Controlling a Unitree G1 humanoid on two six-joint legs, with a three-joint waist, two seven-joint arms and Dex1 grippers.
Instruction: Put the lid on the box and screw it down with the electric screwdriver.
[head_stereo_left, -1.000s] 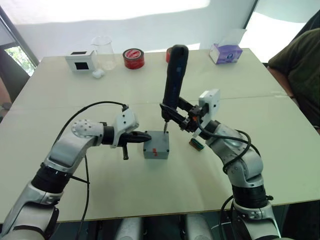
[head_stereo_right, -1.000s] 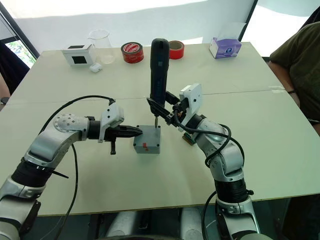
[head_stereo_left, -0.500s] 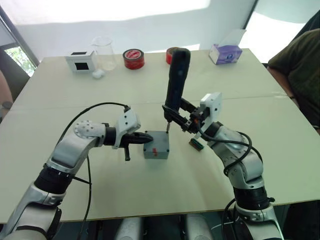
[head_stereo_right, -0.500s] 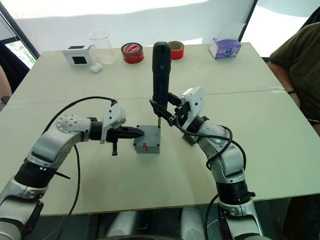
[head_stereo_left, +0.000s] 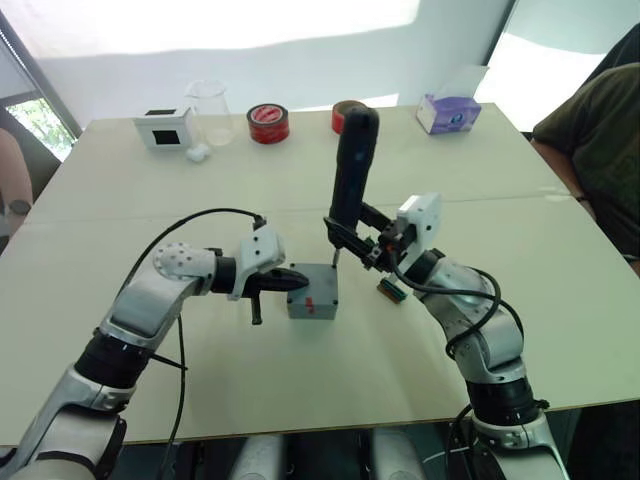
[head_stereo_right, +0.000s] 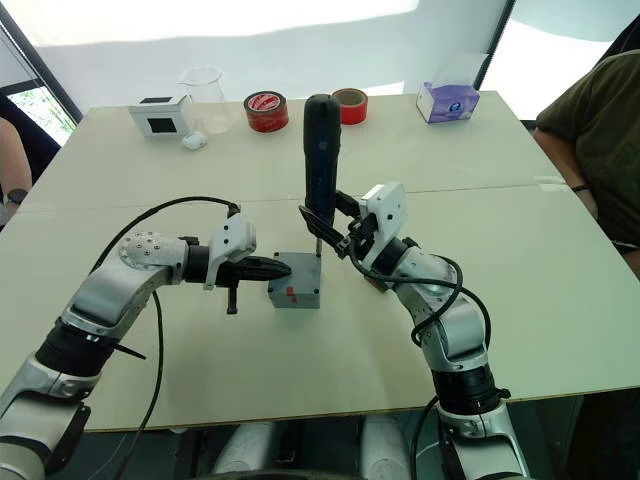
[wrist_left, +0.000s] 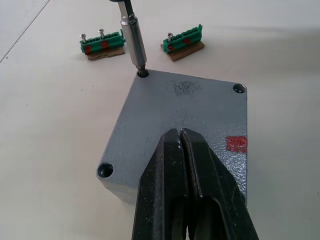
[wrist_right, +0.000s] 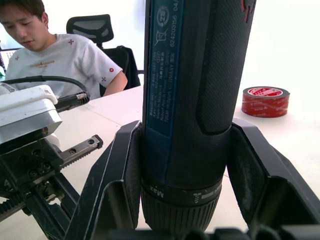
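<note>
The grey box (head_stereo_left: 312, 299), red mark at its top front edge, stands mid-table with the lid (wrist_left: 185, 115) seated on top. My right gripper (head_stereo_left: 352, 238) is shut on the black electric screwdriver (head_stereo_left: 352, 170), which stands almost upright. Its metal bit (wrist_left: 134, 40) has its tip in the lid's far corner hole. The right fingers (wrist_right: 122, 175) clamp the tool's barrel from both sides. My left gripper (head_stereo_left: 296, 279) is shut with nothing between its fingers. Its tips (wrist_left: 175, 150) lie over the lid's edge on the box's left side.
Two green terminal blocks (wrist_left: 101, 42) lie just to the right of the box. Along the far edge are a white box with a black face (head_stereo_left: 163, 127), a beaker (head_stereo_left: 205, 105), a red tape roll (head_stereo_left: 268, 122) and a tissue box (head_stereo_left: 448, 108). A person (head_stereo_left: 590, 140) sits at the right.
The screwdriver has shifted slightly right and a little lower, its bit staying at the lid's far corner. The left gripper has stayed shut at the box.
</note>
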